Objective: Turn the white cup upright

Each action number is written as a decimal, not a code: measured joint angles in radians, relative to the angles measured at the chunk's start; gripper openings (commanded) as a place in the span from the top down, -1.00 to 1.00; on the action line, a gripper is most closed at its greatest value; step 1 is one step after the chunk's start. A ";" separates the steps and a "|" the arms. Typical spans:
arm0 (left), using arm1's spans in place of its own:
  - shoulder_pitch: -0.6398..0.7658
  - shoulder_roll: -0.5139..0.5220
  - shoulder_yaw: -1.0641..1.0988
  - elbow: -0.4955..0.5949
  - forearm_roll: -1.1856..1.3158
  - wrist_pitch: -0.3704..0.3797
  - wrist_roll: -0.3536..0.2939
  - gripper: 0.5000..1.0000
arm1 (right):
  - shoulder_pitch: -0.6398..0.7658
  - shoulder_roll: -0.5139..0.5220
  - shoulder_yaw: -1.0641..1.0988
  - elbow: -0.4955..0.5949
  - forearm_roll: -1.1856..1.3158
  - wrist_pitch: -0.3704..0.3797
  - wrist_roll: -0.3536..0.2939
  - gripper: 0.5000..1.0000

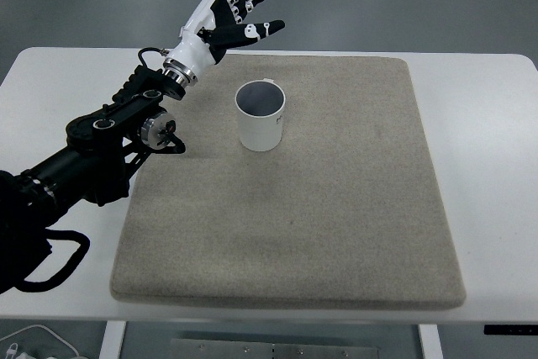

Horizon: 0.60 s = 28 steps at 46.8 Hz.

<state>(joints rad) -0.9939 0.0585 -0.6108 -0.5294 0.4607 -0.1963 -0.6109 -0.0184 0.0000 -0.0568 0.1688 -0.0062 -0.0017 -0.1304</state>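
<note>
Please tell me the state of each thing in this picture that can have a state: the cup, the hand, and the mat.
white cup: upright on the mat, mouth facing up, looks empty, nothing touching it.
left hand: open, fingers spread, holding nothing, raised beyond the cup near the mat's far left corner.
mat: lying flat on the white table.

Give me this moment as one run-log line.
white cup: upright on mat, mouth up | left hand: open, raised beyond cup, holding nothing | right hand: not in view | flip: looks done
</note>
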 measured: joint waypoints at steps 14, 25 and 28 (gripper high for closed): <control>-0.063 0.000 -0.009 0.090 -0.248 0.000 0.000 -0.96 | 0.000 0.000 0.000 0.002 -0.002 0.002 0.000 -0.72; -0.066 0.000 -0.013 0.130 -0.397 0.000 0.000 -0.96 | 0.000 0.000 0.000 0.002 0.000 0.003 0.001 -0.72; -0.066 0.000 -0.016 0.142 -0.422 0.000 0.030 -0.96 | 0.000 0.000 0.000 0.002 0.000 0.003 0.001 -0.72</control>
<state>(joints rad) -1.0602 0.0580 -0.6264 -0.3877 0.0389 -0.1963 -0.5811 -0.0184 0.0000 -0.0567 0.1703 -0.0062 0.0015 -0.1292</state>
